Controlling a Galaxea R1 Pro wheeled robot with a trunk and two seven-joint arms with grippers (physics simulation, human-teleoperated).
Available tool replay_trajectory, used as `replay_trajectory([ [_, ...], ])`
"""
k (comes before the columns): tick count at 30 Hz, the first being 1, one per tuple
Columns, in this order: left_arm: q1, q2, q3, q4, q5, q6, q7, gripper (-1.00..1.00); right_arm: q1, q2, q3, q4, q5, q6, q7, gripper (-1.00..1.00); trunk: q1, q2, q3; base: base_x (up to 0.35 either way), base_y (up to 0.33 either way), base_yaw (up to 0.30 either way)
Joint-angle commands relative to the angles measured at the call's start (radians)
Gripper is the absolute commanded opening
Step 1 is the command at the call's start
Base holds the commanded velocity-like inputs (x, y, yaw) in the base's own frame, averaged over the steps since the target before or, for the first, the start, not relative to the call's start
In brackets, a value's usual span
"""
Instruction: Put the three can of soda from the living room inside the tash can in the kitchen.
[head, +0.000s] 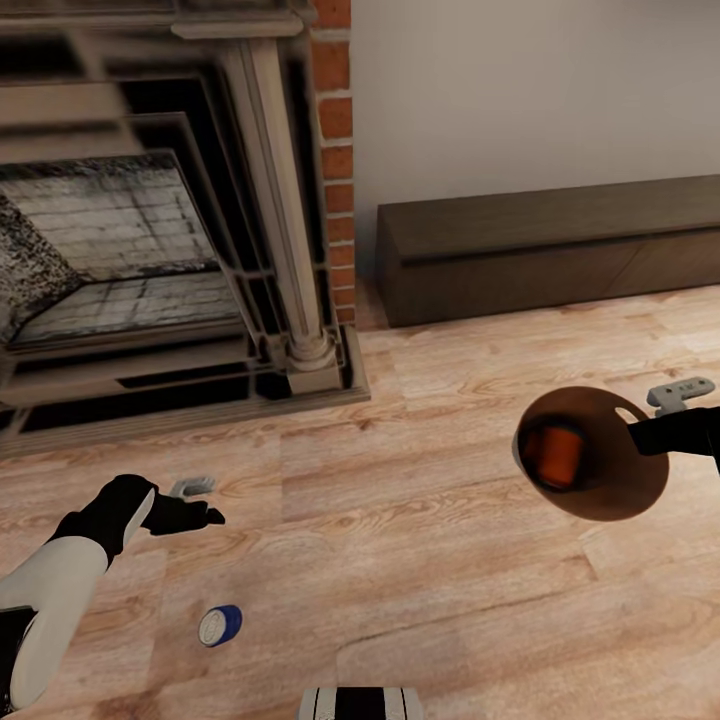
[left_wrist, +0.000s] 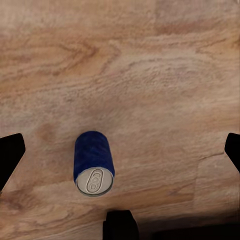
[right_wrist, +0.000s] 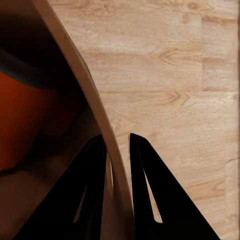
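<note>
Blue soda can (head: 220, 625) stands upright on the wood floor (head: 420, 520), nearest the robot. Left gripper (head: 195, 505) hovers above it, fingers spread wide, empty; the left wrist view has the can (left_wrist: 94, 163) between them, untouched. Right gripper (head: 640, 438) clamps the trash can (head: 610, 500) rim, wall pinched between its fingers (right_wrist: 90, 200). Orange soda can (head: 553, 455) sits inside the bin. Farther back: brick fireplace (head: 170, 230), dark low cabinet (head: 550, 250).

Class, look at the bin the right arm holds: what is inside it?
An orange can lies inside the bin. The bin's wall and that can hide part of the bottom, so anything more there cannot be seen.
</note>
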Motion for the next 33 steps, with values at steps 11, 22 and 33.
replay_trajectory([
  [11,0.002,0.000,0.000,0.001,-0.002,-0.020,0.000,1.00,-0.004,-0.004,0.002,-0.088,-0.006,0.003,0.007,-1.00,0.042,-0.077,-0.039,0.000,0.000,0.000],
  [22,0.017,0.000,-0.001,0.016,-0.003,-0.055,0.030,1.00,-0.078,-0.049,0.002,-0.108,-0.005,0.003,0.125,-1.00,0.084,-0.154,-0.075,0.000,0.000,0.000],
  [33,0.019,0.000,-0.002,0.064,-0.010,-0.055,0.038,1.00,-0.181,-0.052,0.000,-0.109,0.366,0.003,0.484,-1.00,0.126,-0.231,-0.109,0.000,0.000,0.000],
])
